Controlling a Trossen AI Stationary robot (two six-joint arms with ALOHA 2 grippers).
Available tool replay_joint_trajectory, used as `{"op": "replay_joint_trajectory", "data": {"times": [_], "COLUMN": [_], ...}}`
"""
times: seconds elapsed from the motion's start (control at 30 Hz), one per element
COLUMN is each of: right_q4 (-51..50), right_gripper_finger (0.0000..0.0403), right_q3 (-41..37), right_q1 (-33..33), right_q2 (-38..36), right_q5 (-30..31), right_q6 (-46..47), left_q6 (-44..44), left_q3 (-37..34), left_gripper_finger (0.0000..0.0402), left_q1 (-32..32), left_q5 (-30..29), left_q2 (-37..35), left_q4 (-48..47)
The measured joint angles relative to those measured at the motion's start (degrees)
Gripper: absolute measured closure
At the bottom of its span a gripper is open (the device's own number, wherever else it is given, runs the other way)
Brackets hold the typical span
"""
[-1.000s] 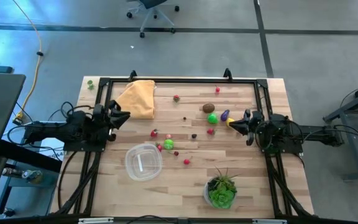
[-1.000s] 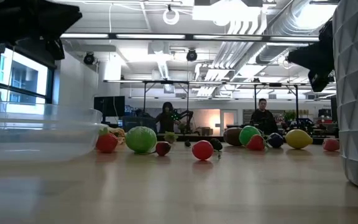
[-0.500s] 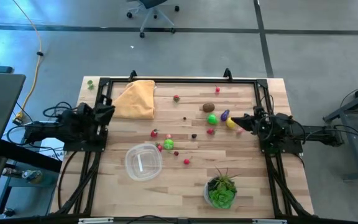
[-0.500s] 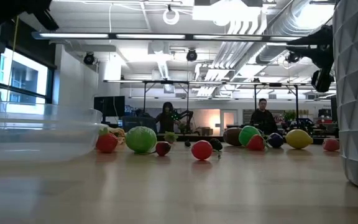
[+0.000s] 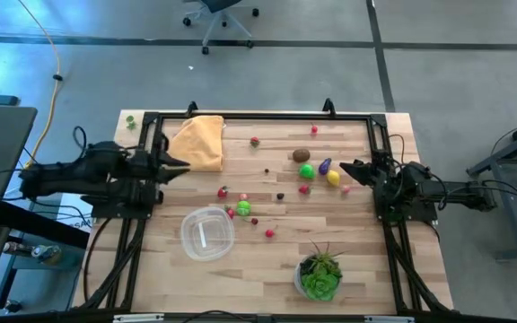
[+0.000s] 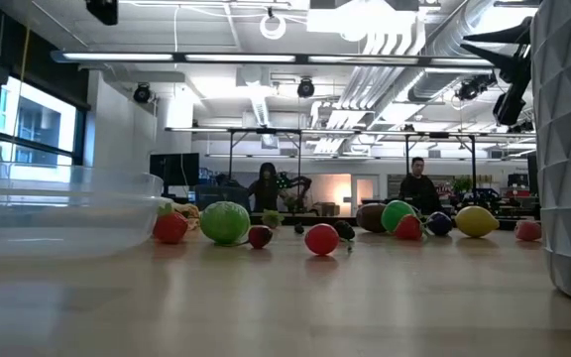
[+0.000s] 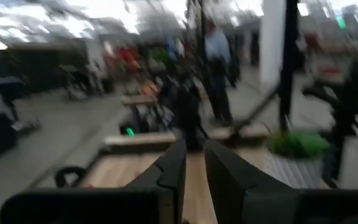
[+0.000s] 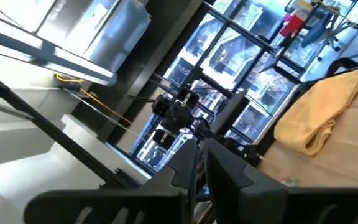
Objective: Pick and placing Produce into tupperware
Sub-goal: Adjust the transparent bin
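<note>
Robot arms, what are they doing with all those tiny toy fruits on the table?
They are meant to put the toy produce into the clear tupperware, but nothing is being held right now. The left gripper hovers near the yellow cloth, fingers nearly together. The right gripper hangs next to the yellow fruit, also empty. The fruits and vegetables lie scattered over the table, and the tupperware looks empty so far.
</note>
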Motion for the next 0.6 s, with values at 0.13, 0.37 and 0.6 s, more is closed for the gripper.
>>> {"op": "replay_joint_trajectory", "data": {"times": [0.13, 0.37, 0.6], "right_q4": [1.2, -3.2, -27.6], "right_gripper_finger": [0.0378, 0.0378, 0.0378], "right_q3": [0.0, 4.7, 19.6], "right_q1": [0.0, 0.0, 0.0], "right_q2": [0.0, 0.0, 2.9], "right_q5": [0.0, 0.5, 3.8], "right_q6": [0.0, -5.6, -12.3], "left_q6": [0.6, 2.4, 3.2], "left_q3": [5.1, 11.5, 12.7], "left_gripper_finger": [0.035, 0.035, 0.0351], "left_q1": [0.0, 0.0, 0.0], "left_q5": [5.6, 8.5, 9.5], "left_q2": [9.1, 23.5, 29.5], "left_q4": [-4.5, -14.4, -14.7]}}
